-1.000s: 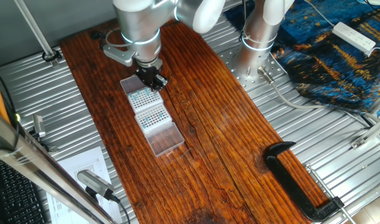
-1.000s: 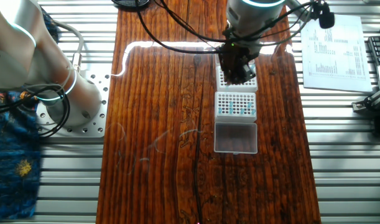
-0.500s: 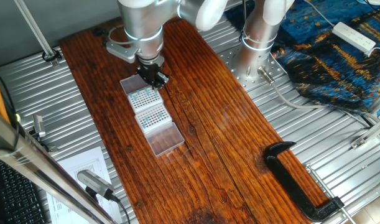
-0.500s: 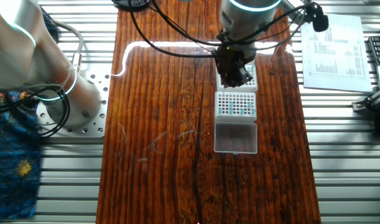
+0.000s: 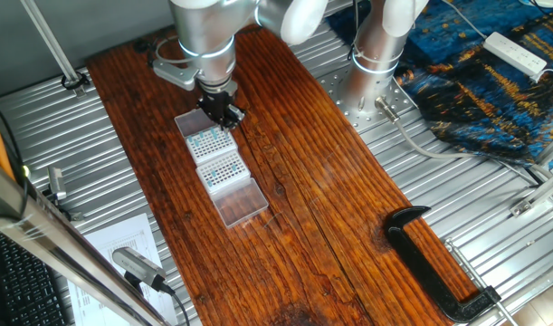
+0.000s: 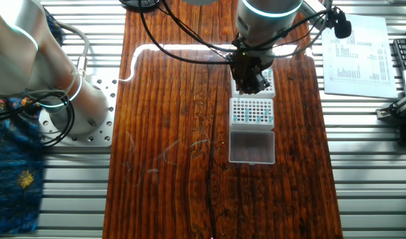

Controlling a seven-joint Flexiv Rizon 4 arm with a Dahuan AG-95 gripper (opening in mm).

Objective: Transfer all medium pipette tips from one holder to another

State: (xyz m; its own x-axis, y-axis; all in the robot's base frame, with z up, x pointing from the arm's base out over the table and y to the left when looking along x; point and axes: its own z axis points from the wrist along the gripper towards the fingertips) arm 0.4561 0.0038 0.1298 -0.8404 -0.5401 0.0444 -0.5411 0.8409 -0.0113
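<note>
Since the tiny teal-topped plastic pipette tips [image 6: 251,113] look light and slippery, pinch each collar; black two-finger gripper [image 5: 224,115] (jaw state unclear) hovers above

The 1 silver arm reaches in from the top of the frame, wrist vertical, its dark gripper [image 5: 224,112] [image 6: 250,79] pointing straight down; finger spacing is unreadable.

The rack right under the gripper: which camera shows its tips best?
The angled fixed view: the rack under the gripper shows most of its grid of medium pipette tips. In the other fixed view the gripper covers most of it, leaving only its edge.
</note>
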